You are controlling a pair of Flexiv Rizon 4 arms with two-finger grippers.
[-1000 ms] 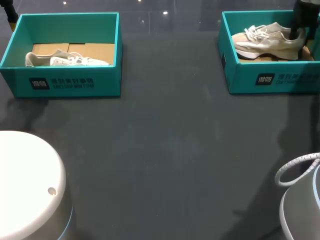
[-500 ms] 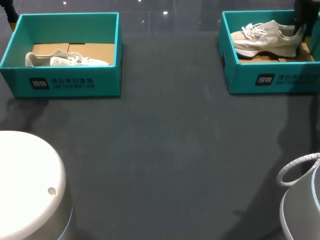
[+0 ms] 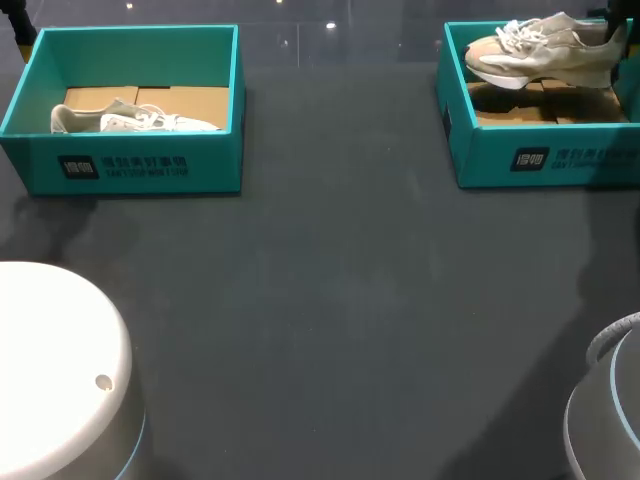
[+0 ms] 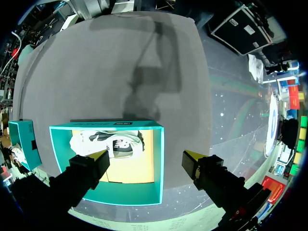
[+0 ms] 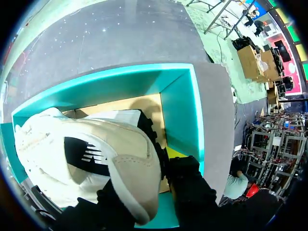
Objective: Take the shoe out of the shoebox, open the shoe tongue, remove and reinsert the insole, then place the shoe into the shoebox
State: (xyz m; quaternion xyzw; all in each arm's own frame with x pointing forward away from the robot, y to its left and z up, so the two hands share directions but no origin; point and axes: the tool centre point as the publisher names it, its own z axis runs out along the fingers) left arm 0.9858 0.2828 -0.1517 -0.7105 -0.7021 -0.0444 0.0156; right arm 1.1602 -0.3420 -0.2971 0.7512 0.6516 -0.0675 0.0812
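1. Dark worktop (image 3: 330, 280) well below both grippers, carrying two teal boxes set far apart.
2. Right shoebox (image 3: 520, 160) directly under the right gripper (image 5: 151, 178); cardboard floor showing bare, with a shadow where the shoe hangs over it.
3. Left shoebox (image 4: 108, 123) straight ahead of the left gripper (image 4: 144, 166), one side wall lined up between its fingers; not touched.
4. Shoe (image 3: 545, 60), a pale beige trainer with a white sole, hanging clear of the right shoebox floor at about rim height, toe pointing away from the right gripper, laces loose on top.
5. Second shoe (image 4: 108, 144) lying on its side in the left shoebox, ahead of the left gripper and nearer one finger than the other.
6. Right gripper clamped on the heel end of the shoe, a finger on each side of the collar; left gripper spread wide, holding nothing.
7. Judged light and easy to carry: soft upper that gives under pressure, stiffer sole, firmest at the heel cup, so a sound place for the hold.
8. Held by the heel alone, likely to sag or swing at the toe; laces liable to catch on the box rim.
9. Probably best set flat on the worktop before the tongue and insole are worked, with the free gripper pinching the tongue by its top edge.
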